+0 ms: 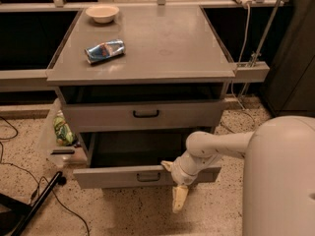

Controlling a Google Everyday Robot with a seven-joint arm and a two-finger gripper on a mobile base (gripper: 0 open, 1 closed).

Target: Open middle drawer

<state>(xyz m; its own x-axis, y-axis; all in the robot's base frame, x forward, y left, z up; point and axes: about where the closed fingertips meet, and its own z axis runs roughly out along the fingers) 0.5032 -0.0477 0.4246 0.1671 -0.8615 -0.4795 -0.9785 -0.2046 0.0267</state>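
The middle drawer (147,176) is a grey metal front with a small black handle (148,177). It stands pulled well out from the cabinet, and its dark inside (138,149) shows. My gripper (174,183) sits at the right part of this drawer front, to the right of the handle, on the end of my white arm (216,146). Above it, the upper drawer (145,114) is only slightly out. Any drawer below the middle one is hidden.
A bowl (102,13) and a crushed blue can (104,50) lie on the cabinet top (162,43). A clear bin (61,132) with a green packet stands left of the cabinet. Black cables and a stand leg (34,200) lie on the floor at left. My white body (280,181) fills the lower right.
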